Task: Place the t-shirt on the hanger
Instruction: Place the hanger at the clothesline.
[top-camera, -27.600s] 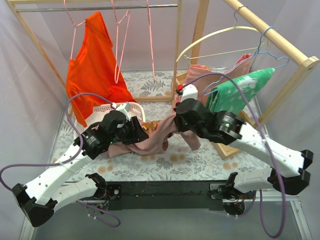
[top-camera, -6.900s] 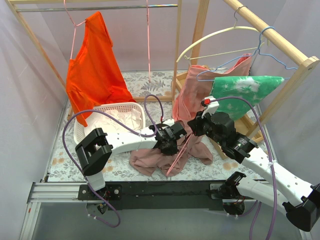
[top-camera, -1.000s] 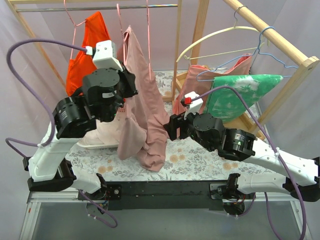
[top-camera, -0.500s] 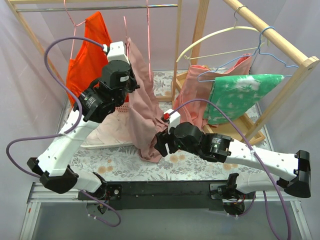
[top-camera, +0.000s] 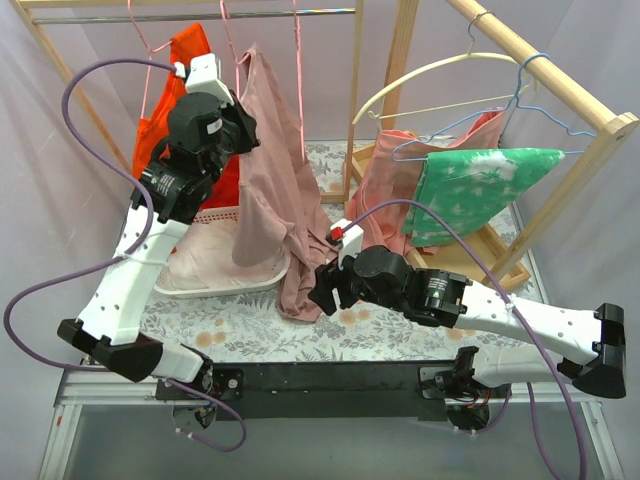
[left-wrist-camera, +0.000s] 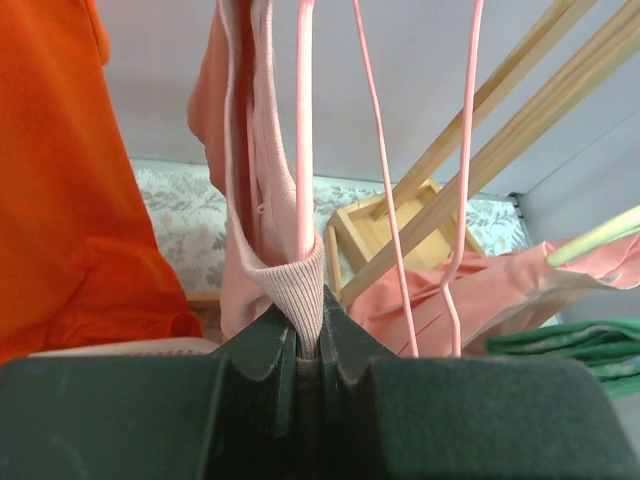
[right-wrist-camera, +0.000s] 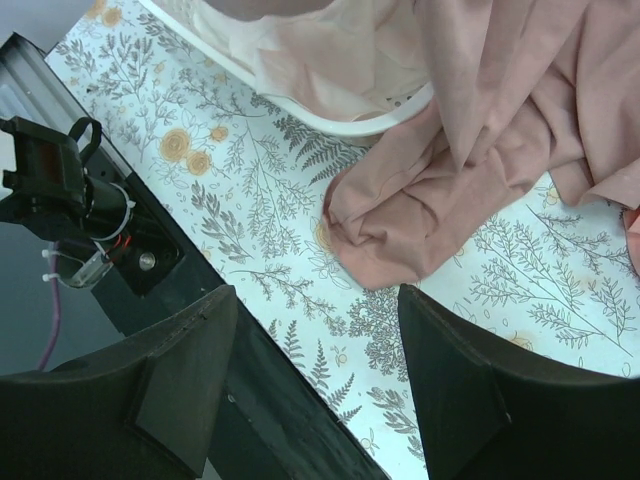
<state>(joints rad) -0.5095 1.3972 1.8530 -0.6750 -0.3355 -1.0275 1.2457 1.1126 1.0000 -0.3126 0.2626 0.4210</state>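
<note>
The dusty-pink t-shirt (top-camera: 272, 170) hangs from high up at the back left, and its lower end lies bunched on the table (right-wrist-camera: 415, 205). My left gripper (top-camera: 240, 112) is raised beside the rail and is shut on the shirt's ribbed collar (left-wrist-camera: 300, 285). The thin pink hanger (left-wrist-camera: 303, 120) runs down into that collar; its upper wire (top-camera: 230, 45) reaches toward the rail. My right gripper (top-camera: 322, 290) hovers low over the table beside the bunched hem. It is open (right-wrist-camera: 315, 400) with nothing between its fingers.
An orange shirt (top-camera: 160, 150) hangs behind my left arm. A white basket (top-camera: 255, 280) sits under the t-shirt. Another pink hanger (top-camera: 298, 80) dangles from the metal rail (top-camera: 200, 15). A wooden rack at the right carries a salmon shirt (top-camera: 385, 185), a green cloth (top-camera: 470, 190) and cream and blue hangers.
My left arm has carried the t-shirt's collar and the hanger up and back toward the rail. My right gripper swung left and down to the hem and has opened.
</note>
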